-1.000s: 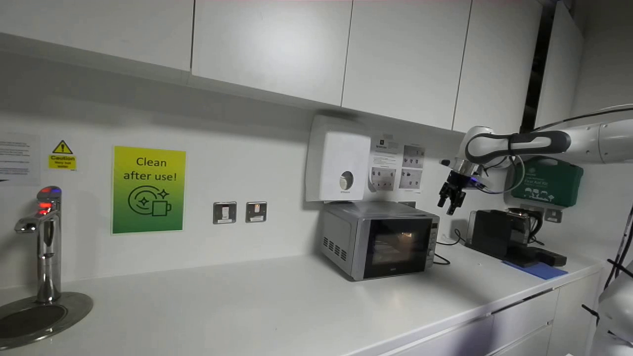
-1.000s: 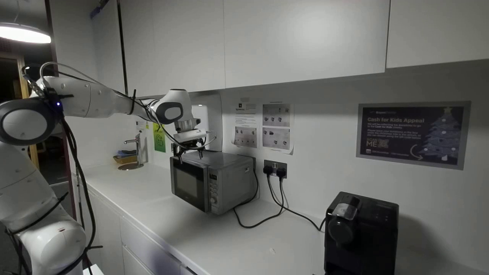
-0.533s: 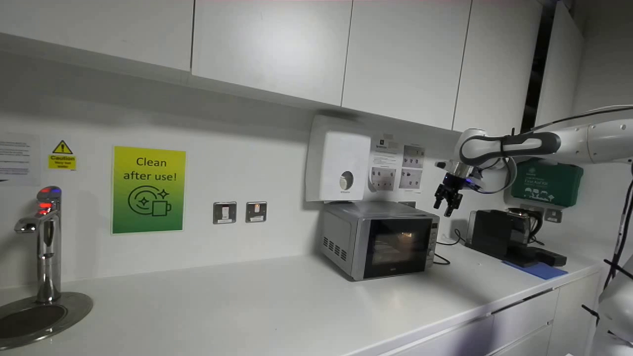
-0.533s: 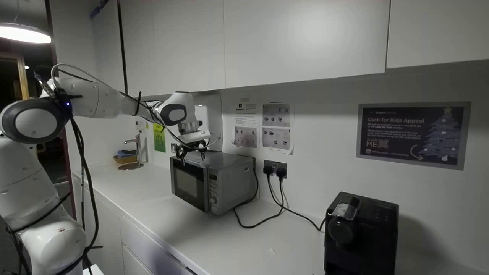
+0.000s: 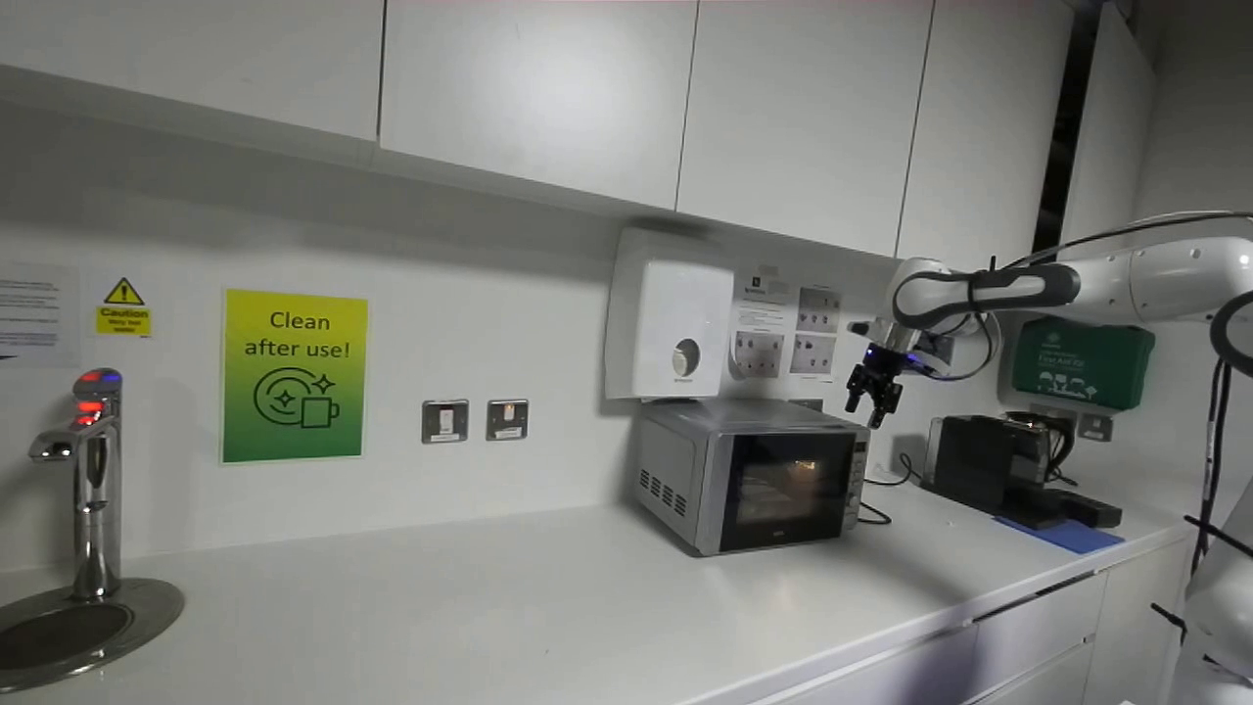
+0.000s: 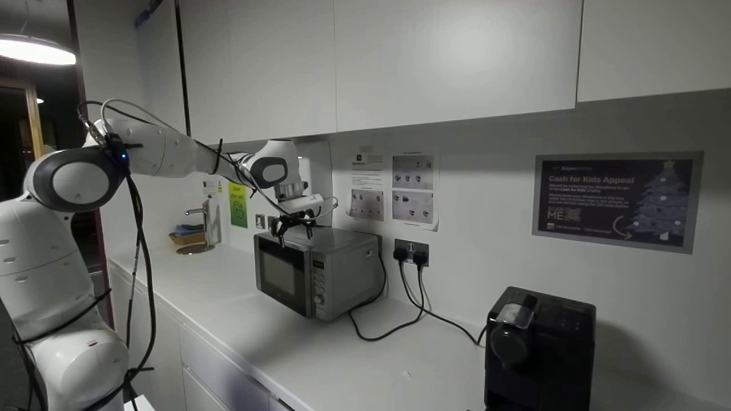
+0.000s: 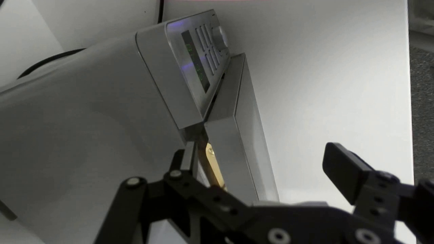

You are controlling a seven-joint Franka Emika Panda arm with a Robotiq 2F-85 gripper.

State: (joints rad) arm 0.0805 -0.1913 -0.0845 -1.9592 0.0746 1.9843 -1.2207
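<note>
My gripper [image 5: 863, 413] is open and empty. In both exterior views it hangs pointing down over the front upper edge of a grey microwave [image 5: 685, 470], near its control-panel side; it also shows here [image 6: 296, 240]. In the wrist view the gripper [image 7: 266, 161] has its two fingers wide apart. The microwave door [image 7: 229, 145] stands slightly ajar, with a lit interior showing in the gap. One finger appears in front of that gap and the other out beyond the door's front. I cannot tell whether a finger touches the microwave. The control panel [image 7: 200, 51] has a lit green display.
A black coffee machine [image 6: 539, 348] stands along the counter, with a blue mat [image 5: 1062, 536] by it. Cables run from a wall socket [image 6: 411, 251]. A white dispenser [image 5: 671, 323] hangs behind the microwave, below wall cabinets [image 5: 803, 117]. A tap [image 5: 96, 490] stands farther along.
The arm and gripper have moved a short way sideways and slightly down over the microwave, leftward in one exterior picture and rightward in another. The microwave has not moved. The gripper stays open.
</note>
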